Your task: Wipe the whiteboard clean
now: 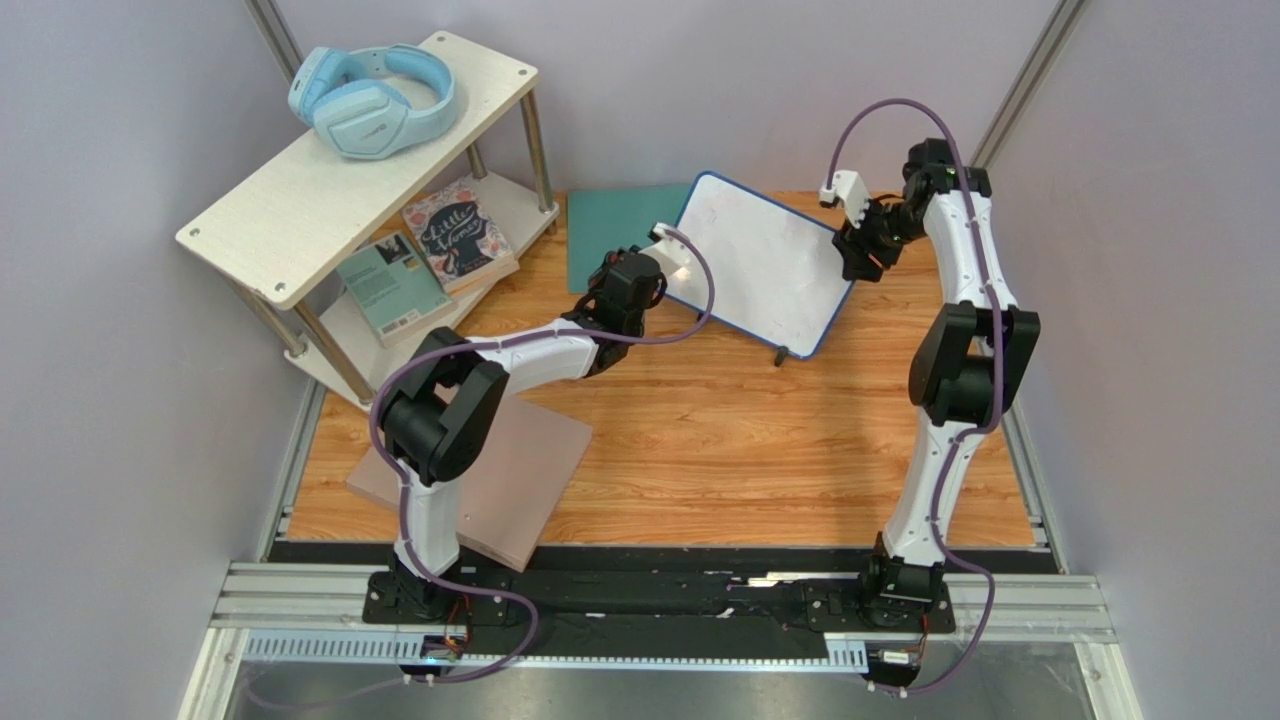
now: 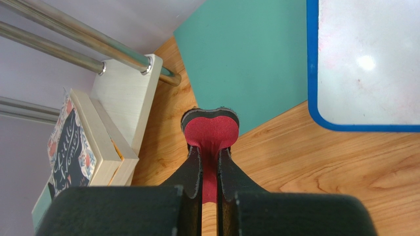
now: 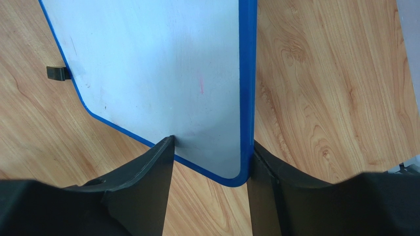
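A wooden table [image 1: 721, 450] fills the top view. At ten o'clock stands a pale two-tier shelf [image 1: 301, 195]. The whiteboard [image 1: 759, 263], blue-framed and nearly blank with faint pink smudges, sits tilted at twelve o'clock. A teal mat [image 1: 609, 225] lies at its nine o'clock, and a pinkish-tan board [image 1: 526, 465] at seven o'clock. Light blue headphones [image 1: 368, 98] top the shelf, above a book [image 1: 458, 233] titled "Little Women". The right gripper [image 3: 211, 143] grasps the whiteboard's corner. The left gripper [image 2: 210, 162] is clenched on a red felt pad [image 2: 211, 132] near the whiteboard's edge.

Glossy whiteboard [image 2: 365, 59], red felt eraser [image 2: 211, 130], smooth wood-grain table [image 2: 320, 167]
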